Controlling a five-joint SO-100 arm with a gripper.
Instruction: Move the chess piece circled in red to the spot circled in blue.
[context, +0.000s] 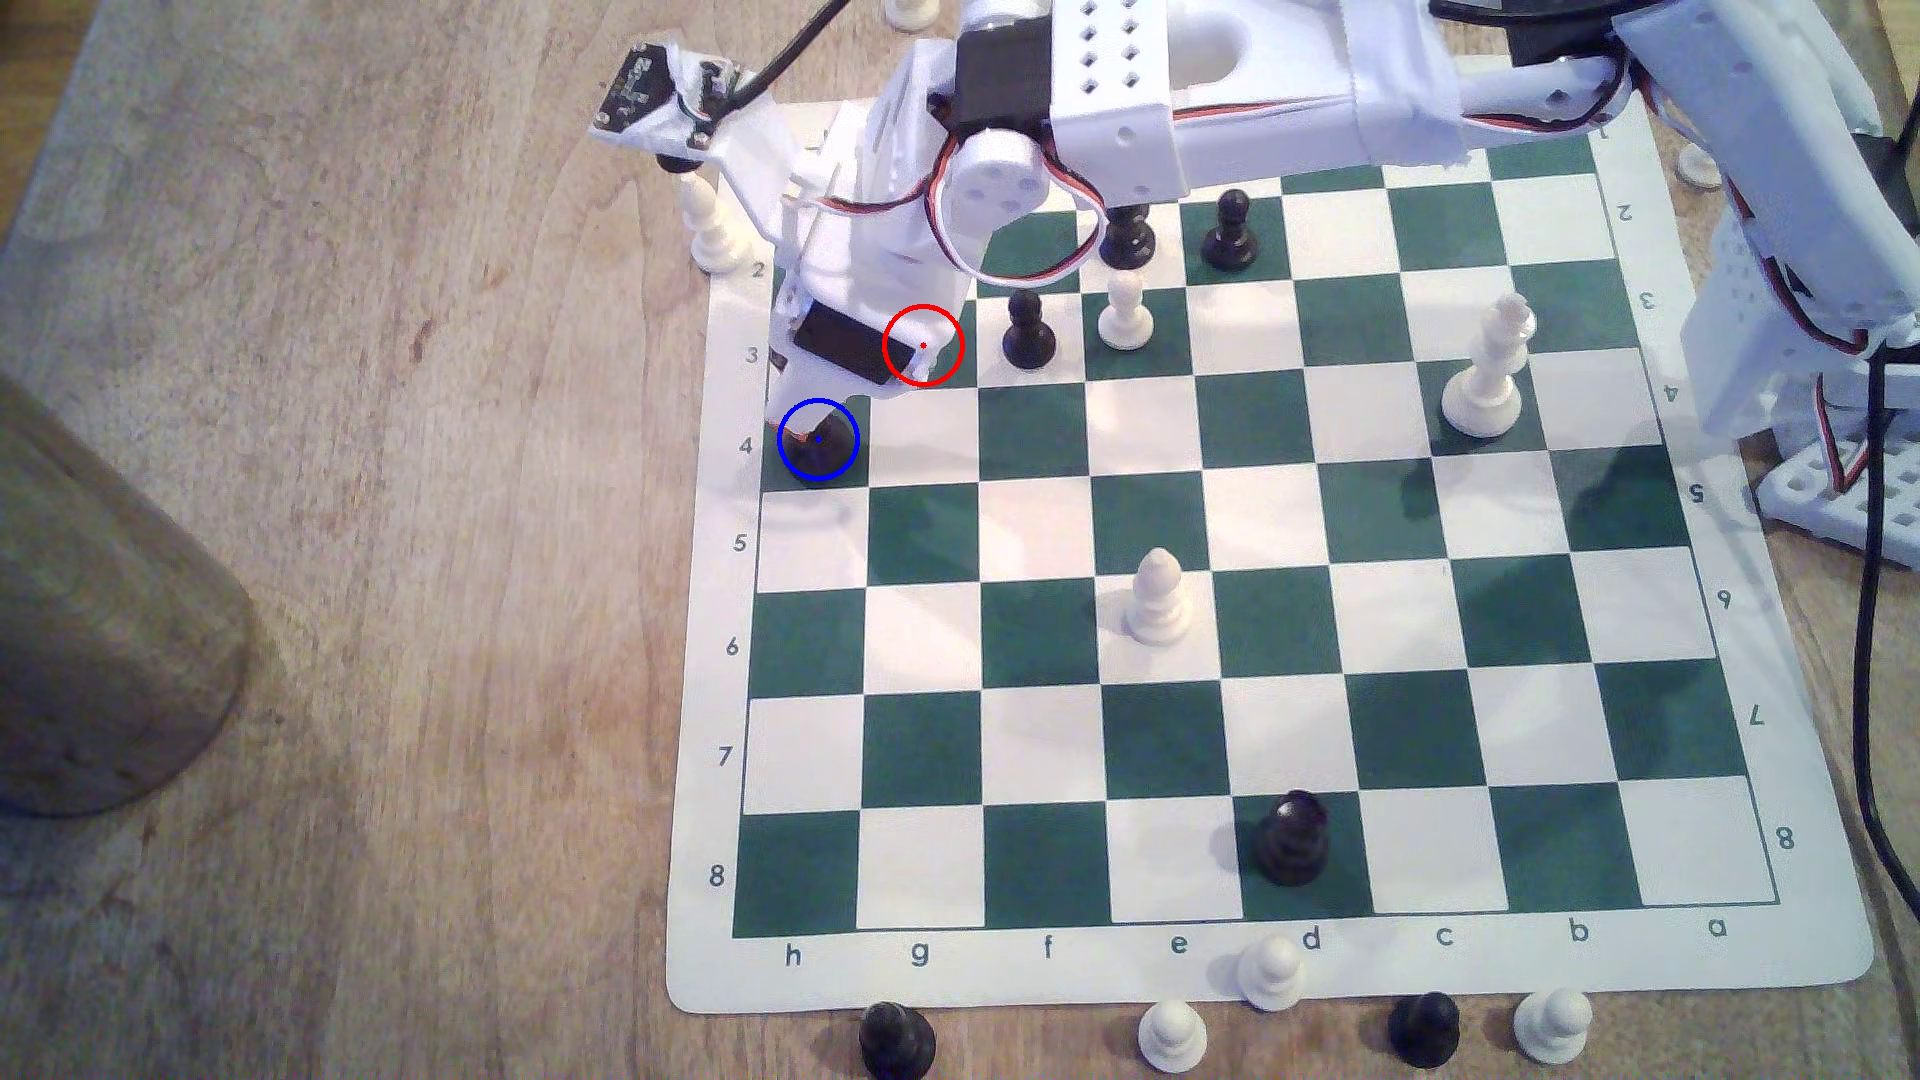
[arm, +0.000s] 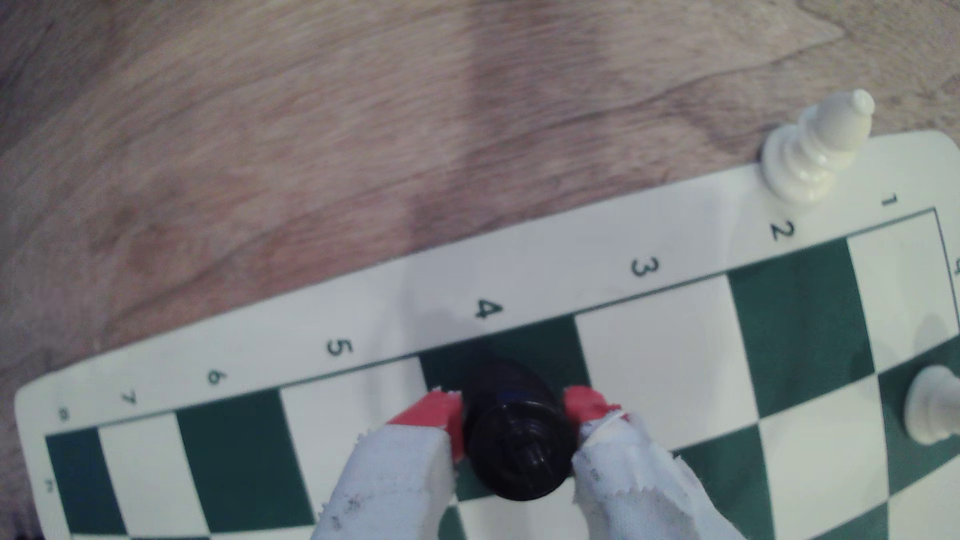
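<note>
The tall black chess piece (arm: 514, 446) stands upright on the dark green square beside the rank mark 4, at the board's edge. My gripper (arm: 514, 415) is shut on it, with a red-tipped finger (arm: 441, 415) pressed against each side of its body. In the exterior view the blue-ringed spot (context: 847, 473) is this same square, and the chess piece's base (context: 821, 457) shows inside the ring under the gripper (context: 816, 421). The red ring (context: 923, 345) lies over the gripper's body one square away.
A black pawn (context: 1029, 332) and a white pawn (context: 1125, 312) stand close by on rank 3. A white piece (context: 712, 223) stands just off the board edge near the gripper. A white bishop (context: 1156, 602) stands mid-board. A wooden object (context: 104, 623) sits at the exterior view's left.
</note>
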